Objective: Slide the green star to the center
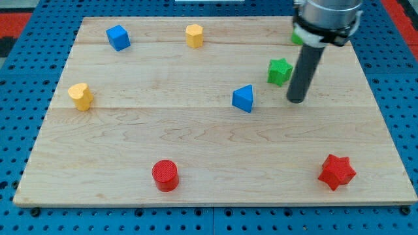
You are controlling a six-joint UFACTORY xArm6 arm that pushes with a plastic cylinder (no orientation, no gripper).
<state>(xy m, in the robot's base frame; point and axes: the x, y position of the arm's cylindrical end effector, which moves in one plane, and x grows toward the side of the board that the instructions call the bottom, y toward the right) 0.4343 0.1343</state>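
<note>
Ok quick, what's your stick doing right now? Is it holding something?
My tip: no gripper, holding nothing; it sits just to the view's right of the green star, slightly lower, not touching it.

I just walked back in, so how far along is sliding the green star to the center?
Done: nothing that shows; the green star sits up and toward the view's right of the board's middle. In hand: my tip rests just right of and below the star, apart from it. Left: get behind the star and push it down-left toward the middle, near the blue triangular block.
</note>
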